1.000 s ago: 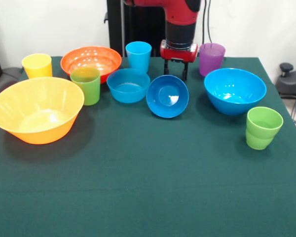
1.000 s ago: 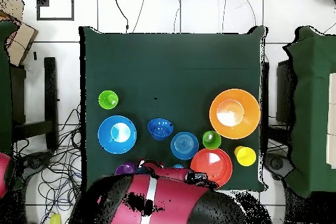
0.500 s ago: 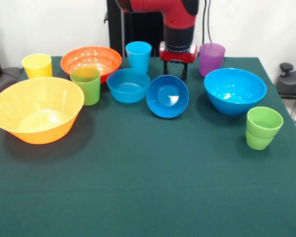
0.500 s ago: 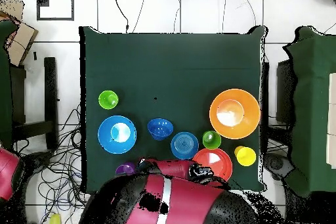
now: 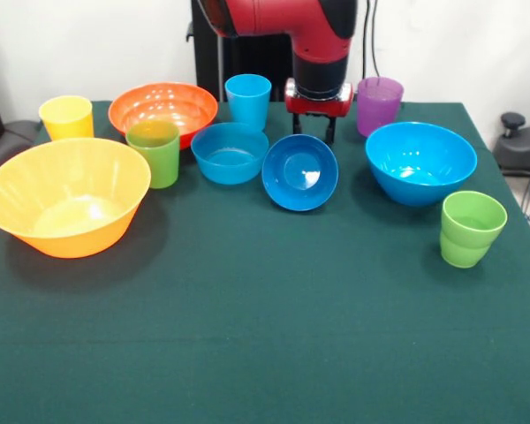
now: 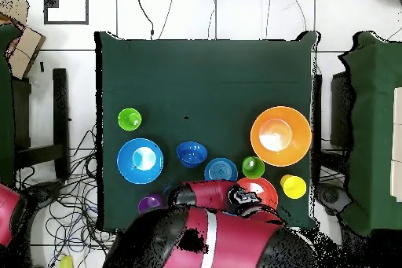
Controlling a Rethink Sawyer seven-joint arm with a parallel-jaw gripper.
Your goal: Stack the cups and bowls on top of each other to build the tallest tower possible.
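My gripper hangs open and empty just behind the small dark blue bowl, which tips toward the camera. In the back row are the yellow cup, orange-red bowl, light blue cup and purple cup. Nearer stand a green cup, the medium light blue bowl, the big light blue bowl, another green cup and the big yellow-orange bowl. Every piece stands alone; no tower shows. Overhead, the arm hides the gripper and part of the orange-red bowl.
A dark green cloth covers the table. Its front half holds nothing. Another green-covered table stands beside it in the overhead view, and cables lie on the floor at the other side.
The gripper stayed behind the dark blue bowl and the arm's upper link swung across. Overhead, the arm now covers more of the orange-red bowl. No cup or bowl moved.
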